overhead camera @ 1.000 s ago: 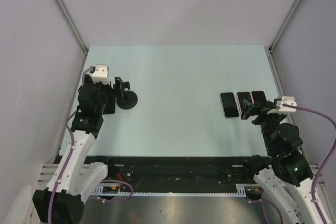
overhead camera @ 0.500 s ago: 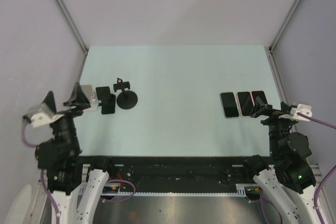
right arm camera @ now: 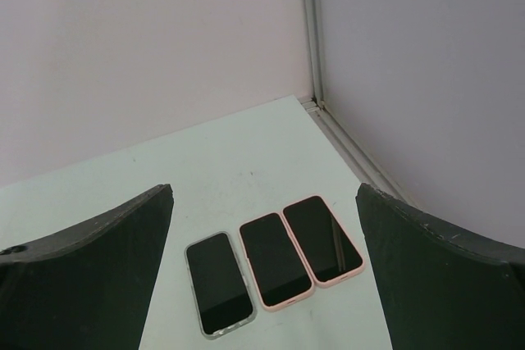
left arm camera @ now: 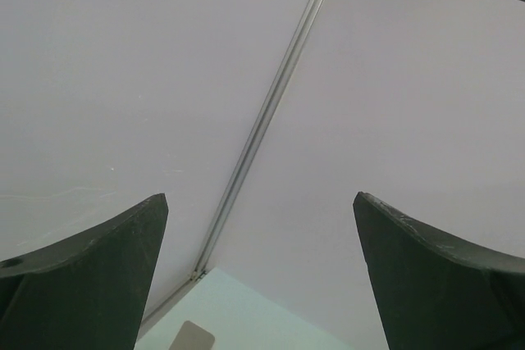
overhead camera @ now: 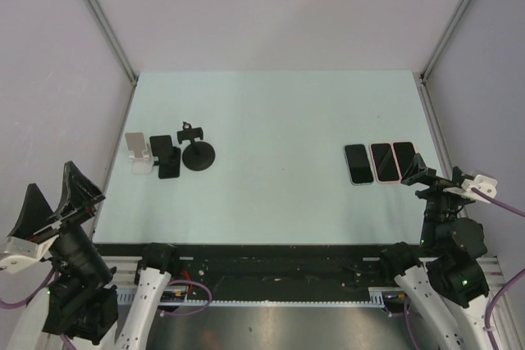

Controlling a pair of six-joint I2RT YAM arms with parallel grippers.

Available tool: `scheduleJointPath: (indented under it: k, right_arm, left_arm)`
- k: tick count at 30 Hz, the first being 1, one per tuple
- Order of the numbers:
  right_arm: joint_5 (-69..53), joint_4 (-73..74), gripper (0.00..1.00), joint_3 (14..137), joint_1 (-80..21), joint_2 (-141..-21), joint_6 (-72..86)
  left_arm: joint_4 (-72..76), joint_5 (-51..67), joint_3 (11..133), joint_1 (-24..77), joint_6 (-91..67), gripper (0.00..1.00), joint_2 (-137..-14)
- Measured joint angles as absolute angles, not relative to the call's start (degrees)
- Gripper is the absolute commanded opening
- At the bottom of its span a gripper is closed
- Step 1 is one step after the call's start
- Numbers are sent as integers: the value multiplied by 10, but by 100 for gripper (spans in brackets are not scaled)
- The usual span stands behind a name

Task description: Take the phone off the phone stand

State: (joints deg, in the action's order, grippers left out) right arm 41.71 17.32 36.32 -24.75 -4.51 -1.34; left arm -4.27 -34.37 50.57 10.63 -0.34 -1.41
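Observation:
Three phones lie flat in a row at the table's right: one in a clear case [overhead camera: 358, 164] [right arm camera: 217, 283] and two in pink cases [overhead camera: 383, 161] [overhead camera: 405, 159] [right arm camera: 275, 260] [right arm camera: 322, 239]. At the left stand a white phone stand [overhead camera: 139, 153], a black stand [overhead camera: 166, 156] and a black round-based stand with a clamp [overhead camera: 197, 153]. I see no phone on any stand. My left gripper [overhead camera: 53, 190] [left arm camera: 261, 196] is open and empty, off the table's near left corner. My right gripper [overhead camera: 437, 171] [right arm camera: 264, 188] is open and empty, just nearer than the phones.
Grey walls close in the pale table [overhead camera: 279, 120] on three sides, with metal corner posts [overhead camera: 102, 18] [overhead camera: 459, 14]. The left wrist view shows mostly wall, a post [left arm camera: 262, 120] and a grey-beige thing [left arm camera: 195, 336] on the table corner.
The left arm has pulled back toward the near edge. The left gripper left the stands, uncovering the white one. The right gripper shifted right, away from the phones.

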Motion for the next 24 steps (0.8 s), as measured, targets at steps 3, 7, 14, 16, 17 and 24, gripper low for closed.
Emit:
scheduleJointPath:
  k: [3, 7, 14, 16, 17, 24]
  right_arm:
    - [413, 171, 100, 356, -228, -45, -13]
    - [392, 167, 100, 349, -190, -44, -10]
    - [359, 164, 100, 345, -154, -42, 1]
    - [355, 162, 100, 345, -152, -41, 3]
    - [354, 160, 100, 345, -152, -41, 4]
    - [346, 157, 100, 341, -151, -41, 4]
  left_arm:
    - [-32, -352, 484, 111, 8, 100, -5]
    - [-13, -352, 460, 111, 20, 100, -3]
    - [14, -336, 448, 111, 31, 100, -3]
    - [20, -330, 447, 111, 33, 100, -3]
    - [22, -328, 447, 111, 34, 100, -3]
    - [27, -323, 444, 111, 35, 100, -3]
